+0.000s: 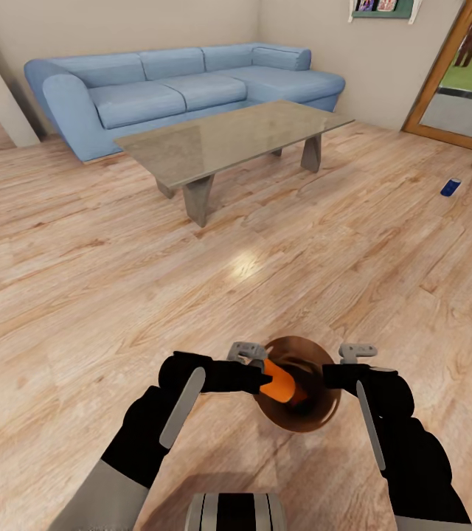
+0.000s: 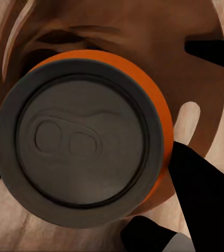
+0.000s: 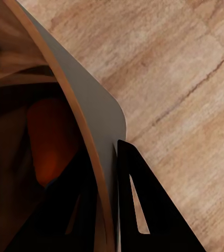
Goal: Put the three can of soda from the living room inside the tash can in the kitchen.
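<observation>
- Currently the left gripper (image 1: 264, 377) is clenching an orange soda can (image 1: 283, 382) over the mouth of the brown trash can (image 1: 332, 413), long axis tilting down into the bin.
- The right gripper (image 1: 333, 375) is pinching the bin's rim (image 3: 98, 131).
- A blue can (image 1: 450, 186) is lying on open floor (image 1: 118, 295), well apart, near the glass door (image 1: 464, 81).

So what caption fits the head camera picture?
Left gripper lowers an orange can into the brown bin the right gripper holds.

An orange can (image 1: 283, 382) is held at the left part of the bin (image 1: 317, 422) mouth; open floor (image 1: 265, 273) lies ahead.
</observation>
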Robot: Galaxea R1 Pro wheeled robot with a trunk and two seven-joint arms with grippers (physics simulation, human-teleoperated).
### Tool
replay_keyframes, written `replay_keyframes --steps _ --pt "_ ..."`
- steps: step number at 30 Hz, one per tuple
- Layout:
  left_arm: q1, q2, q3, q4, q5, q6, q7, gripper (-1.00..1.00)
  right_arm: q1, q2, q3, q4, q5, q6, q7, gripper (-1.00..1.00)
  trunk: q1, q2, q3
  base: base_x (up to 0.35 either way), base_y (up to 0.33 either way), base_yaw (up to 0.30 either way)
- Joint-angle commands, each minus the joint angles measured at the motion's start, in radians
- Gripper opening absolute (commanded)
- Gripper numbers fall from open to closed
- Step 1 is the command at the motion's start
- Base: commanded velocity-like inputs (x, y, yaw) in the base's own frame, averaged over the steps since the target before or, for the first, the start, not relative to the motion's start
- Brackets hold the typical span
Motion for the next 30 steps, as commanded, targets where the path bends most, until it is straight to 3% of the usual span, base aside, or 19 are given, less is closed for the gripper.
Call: replay_keyframes --steps 1,6,11,12,17,26,28,30 --pt "-0.002 0.0 -0.005 0.001 0.0 0.0 0.001 -1.0 -0.001 0.0 0.0 0.0 -0.013 0.0 0.004 -1.0 0.0 0.0 0.0 0.0 0.0 0.0" --pt "-0.006 0.0 -0.037 0.042 0.001 -0.059 0.006 -1.0 0.0 0.0 0.0 0.0 -0.013 0.0 0.004 -1.0 0.0 0.0 0.0 0.0 0.0 0.0" --pt "-0.007 0.0 -0.065 0.063 0.002 -0.076 0.006 -1.0 -0.001 0.0 0.0 0.0 -0.013 0.0 0.004 -1.0 0.0 0.0 0.0 0.0 0.0 0.0" --pt "-0.007 0.0 -0.068 0.063 0.002 -0.076 0.006 1.0 -0.001 0.0 0.0 0.0 -0.013 0.0 0.004 -1.0 0.0 0.0 0.0 0.0 0.0 0.0" --pt "-0.007 0.0 -0.074 0.065 0.01 -0.077 0.062 1.0 -0.001 0.0 0.0 0.0 -0.013 0.0 0.004 -1.0 0.0 0.0 0.0 0.0 0.0 0.0" --pt "-0.007 0.0 -0.076 0.065 0.02 -0.077 0.072 1.0 0.0 0.0 0.0 0.0 -0.013 0.0 0.004 -1.0 0.0 0.0 0.0 0.0 0.0 0.0" --pt "-0.007 0.0 -0.078 0.059 0.033 -0.076 0.052 1.0 -0.001 0.0 0.0 0.0 -0.013 0.0 0.004 -1.0 0.0 0.0 0.0 0.0 0.0 0.0" --pt "-0.007 0.0 -0.069 0.054 0.109 -0.069 -0.077 1.0 0.0 0.0 0.0 0.0 -0.013 0.0 0.004 -1.0 0.0 0.0 0.0 0.0 0.0 0.0"
